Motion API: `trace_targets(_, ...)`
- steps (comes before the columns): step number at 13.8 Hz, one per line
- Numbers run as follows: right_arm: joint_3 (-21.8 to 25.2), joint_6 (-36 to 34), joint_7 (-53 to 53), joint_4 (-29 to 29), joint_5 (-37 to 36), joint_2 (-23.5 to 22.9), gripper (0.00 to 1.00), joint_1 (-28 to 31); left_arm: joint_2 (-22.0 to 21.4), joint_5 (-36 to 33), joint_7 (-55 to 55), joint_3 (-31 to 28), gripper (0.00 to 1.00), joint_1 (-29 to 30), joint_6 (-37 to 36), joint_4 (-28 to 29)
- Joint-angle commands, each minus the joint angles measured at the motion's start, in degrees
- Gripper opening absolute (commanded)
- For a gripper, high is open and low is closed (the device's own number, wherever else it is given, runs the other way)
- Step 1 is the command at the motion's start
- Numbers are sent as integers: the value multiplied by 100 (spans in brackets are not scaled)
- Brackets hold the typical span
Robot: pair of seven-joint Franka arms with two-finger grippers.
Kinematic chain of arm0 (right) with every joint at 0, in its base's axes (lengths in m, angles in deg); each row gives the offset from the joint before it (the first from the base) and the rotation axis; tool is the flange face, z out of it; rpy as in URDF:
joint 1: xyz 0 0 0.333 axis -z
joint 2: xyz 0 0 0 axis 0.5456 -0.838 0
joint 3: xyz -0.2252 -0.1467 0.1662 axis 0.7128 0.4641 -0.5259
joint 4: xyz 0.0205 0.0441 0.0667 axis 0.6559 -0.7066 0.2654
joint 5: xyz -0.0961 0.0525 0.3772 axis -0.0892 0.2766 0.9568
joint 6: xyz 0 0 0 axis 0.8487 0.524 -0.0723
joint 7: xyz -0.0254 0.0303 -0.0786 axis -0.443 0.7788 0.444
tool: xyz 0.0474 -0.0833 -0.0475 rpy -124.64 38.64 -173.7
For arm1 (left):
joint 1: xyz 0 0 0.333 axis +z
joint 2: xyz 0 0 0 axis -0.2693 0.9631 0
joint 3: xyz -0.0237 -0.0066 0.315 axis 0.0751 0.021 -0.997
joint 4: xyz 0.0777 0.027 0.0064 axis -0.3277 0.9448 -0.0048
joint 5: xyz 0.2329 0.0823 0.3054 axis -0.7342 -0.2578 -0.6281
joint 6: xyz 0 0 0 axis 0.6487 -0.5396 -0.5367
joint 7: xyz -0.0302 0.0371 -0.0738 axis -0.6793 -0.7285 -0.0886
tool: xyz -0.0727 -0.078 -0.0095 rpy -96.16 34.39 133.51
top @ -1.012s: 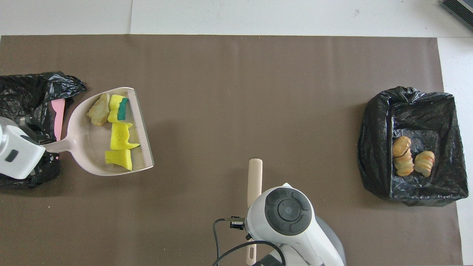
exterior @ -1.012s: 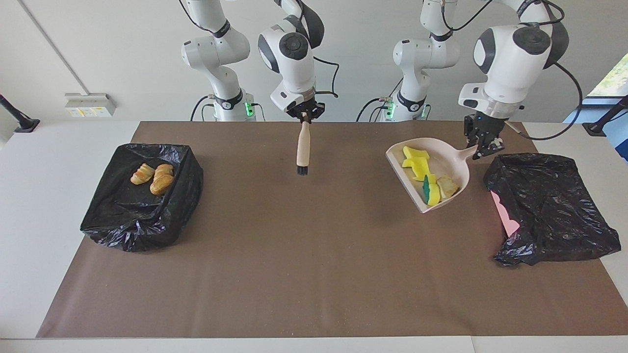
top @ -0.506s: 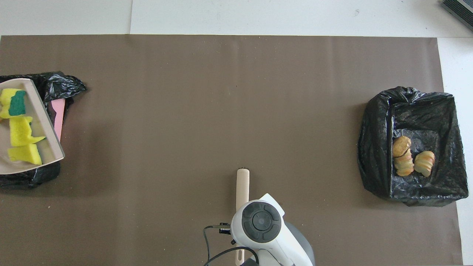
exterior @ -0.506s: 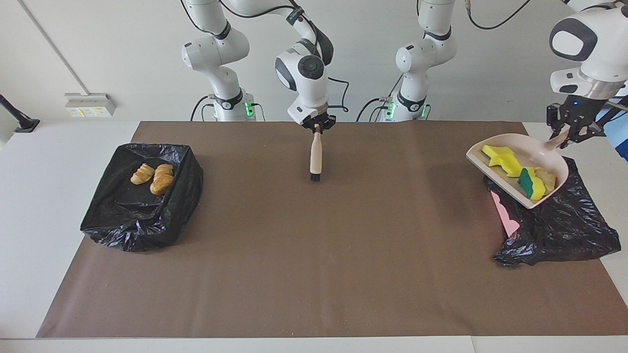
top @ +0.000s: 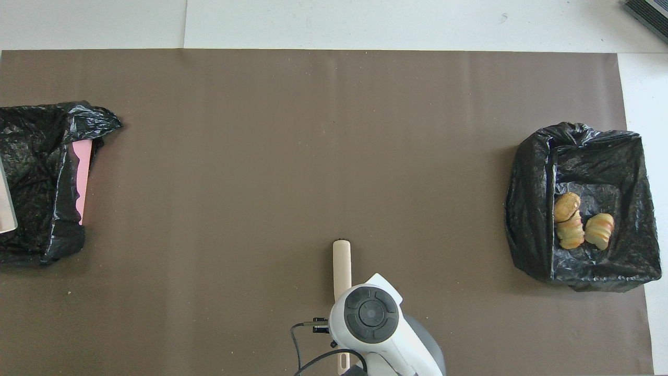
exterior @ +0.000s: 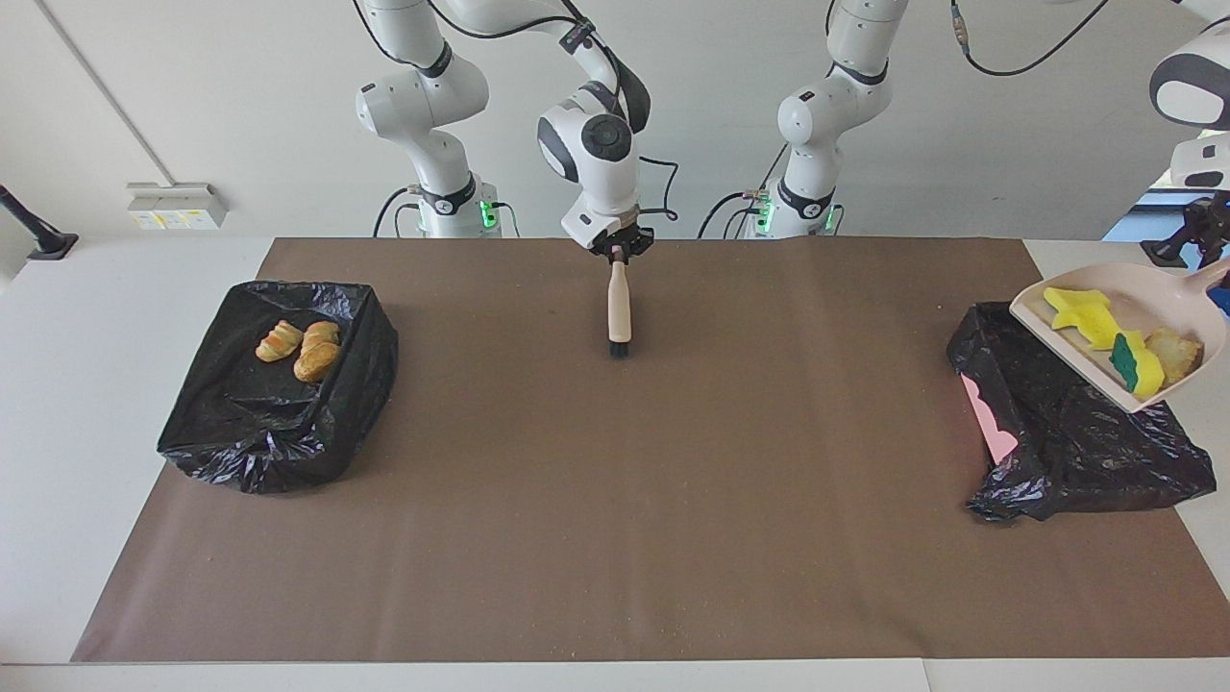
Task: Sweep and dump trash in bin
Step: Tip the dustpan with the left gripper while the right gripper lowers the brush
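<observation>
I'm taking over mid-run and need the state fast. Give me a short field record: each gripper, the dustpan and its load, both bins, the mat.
left gripper: at the left arm's end of the table, shut on the dustpan handle
dustpan: raised, tilted, over the bin at the left arm's end
dustpan load: yellow sponge pieces, one tan lump
right gripper: shut on the brush, bristles down over the mat
bin at the right arm's end: three bread-like lumps
mat: no trash pieces visible
</observation>
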Motion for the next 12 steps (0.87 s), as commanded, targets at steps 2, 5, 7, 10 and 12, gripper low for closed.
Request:
trace_targets(2, 16, 222, 189, -137, -45, 3, 2, -4, 378, -714, -142, -91, 0, 49, 403, -122)
trace_targets(5, 25, 205, 224, -41, -71, -85, 91, 49, 396, -1935, -818, -83, 0, -74, 343, 107)
trace_targets(7, 51, 213, 225, 257, -543, -278, 100, 162, 378, -2314, -934, -83, 0, -188, 124, 98)
trace_targets(10, 60, 187, 251, 889, -817, -411, 100, 602, 326, -2799, -1233, -83, 0, -233, -184, 37)
trace_targets(12, 60, 161, 277, 1259, -1255, -420, 100, 978, 203, -2799, -1242, -83, 0, -233, -351, 10)
